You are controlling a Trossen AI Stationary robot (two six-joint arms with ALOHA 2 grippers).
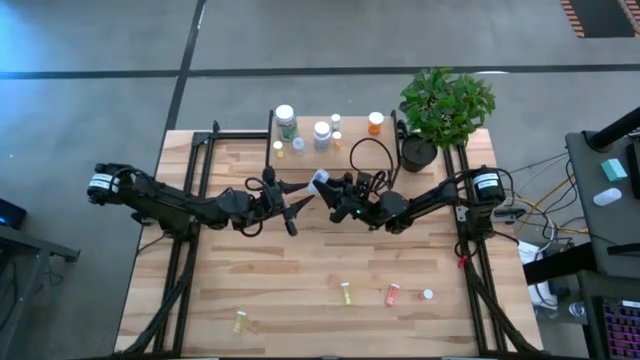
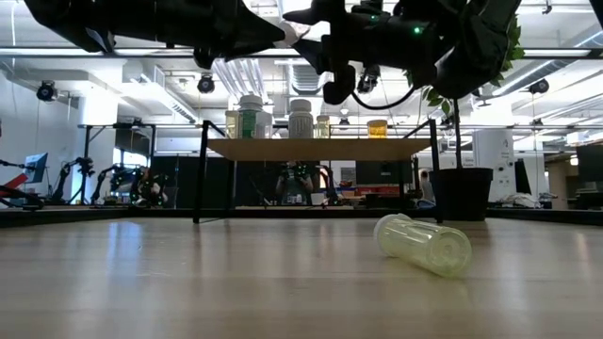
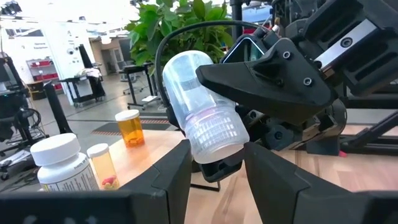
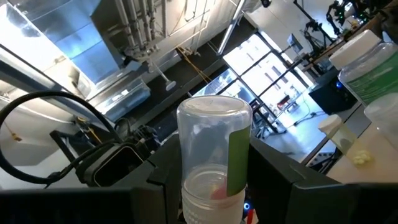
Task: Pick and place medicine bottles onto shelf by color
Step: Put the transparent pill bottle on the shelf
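A clear medicine bottle [image 1: 320, 180] with a ribbed whitish cap and a green label strip hangs in mid-air over the table's middle, in front of the shelf [image 1: 325, 140]. My left gripper [image 1: 305, 195] reaches it from the left and my right gripper [image 1: 336, 188] from the right, but only the right one is shut on it. The shelf board carries several bottles: a large white-capped one [image 1: 286, 120], a white one [image 1: 322, 132], an orange one [image 1: 375, 122] and small yellow vials [image 1: 298, 146]. More bottles lie on the tabletop near the front: two yellow ones [image 1: 240, 322] [image 1: 345, 292] and an orange one [image 1: 392, 294]. My left gripper holds its two fingers open at the bottle's ribbed cap end [image 3: 214, 140], coming about level from the table's left. The bottle is tilted, its closed bottom pointing up and away, clear of the table. My right gripper pinches the clear body just above the cap [image 4: 202, 155] between its two fingers, coming from the table's right and slanting upward. One finger [image 3: 261, 81] lies across the bottle's side. The bottle stands out beyond the fingers, bottom end farthest.
A potted plant [image 1: 445, 105] stands at the shelf's right end. A small white-capped vial [image 1: 428, 295] lies near the front right. In the low view a pale yellow-green bottle [image 2: 424, 245] lies on its side on the table before the shelf [image 2: 320, 148].
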